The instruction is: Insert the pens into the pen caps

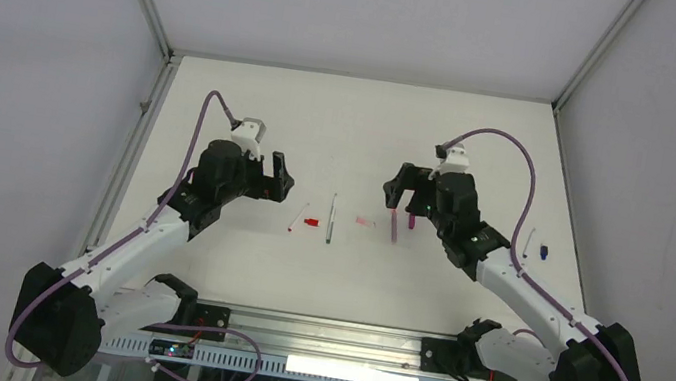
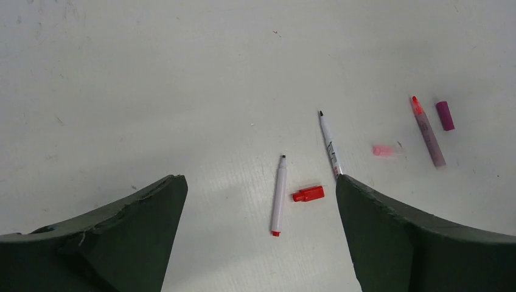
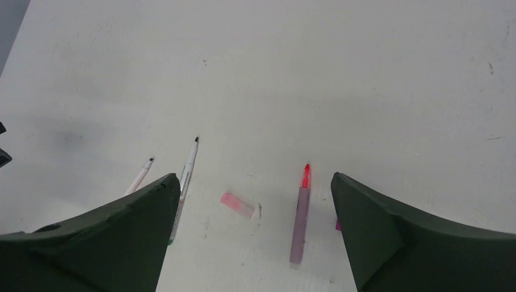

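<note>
**Q:** Overhead view: how do your two pincers stand?

**A:** My left pincer (image 2: 258,181) has its jaws spread wide and grips nothing. My right pincer (image 3: 252,176) is likewise parted and empty. Both are held above the white surface (image 1: 344,121) at mid-frame, one at each end of a short row of parts.

**Q:** Where do the pens and caps lie?

**A:** From left to right across the middle of the overhead view:
- A red-ended pen (image 1: 298,217) lies with its tip bare, and the red cap (image 1: 312,221) is just beside it, not touching.
- A green-ended pen (image 1: 331,218) lies nearly vertical in the frame, its dark tip exposed.
- A pale pink cap (image 1: 366,222) lies alone between that pen and the next.
- A mauve pen (image 1: 395,226) has a bright red-pink tip showing, and a magenta cap (image 1: 411,222) sits just to its right, below my right pincer.

Well apart from these, near the right edge of the surface, a thin white pen (image 1: 528,243) lies beside a dark blue cap (image 1: 543,251). Whether those two touch I cannot tell.

**Q:** Is any writing legible?

**A:** In the left wrist view, dark print runs along the green-ended pen's barrel, right of centre. It is too small to read. I can make out no other marking.
</note>
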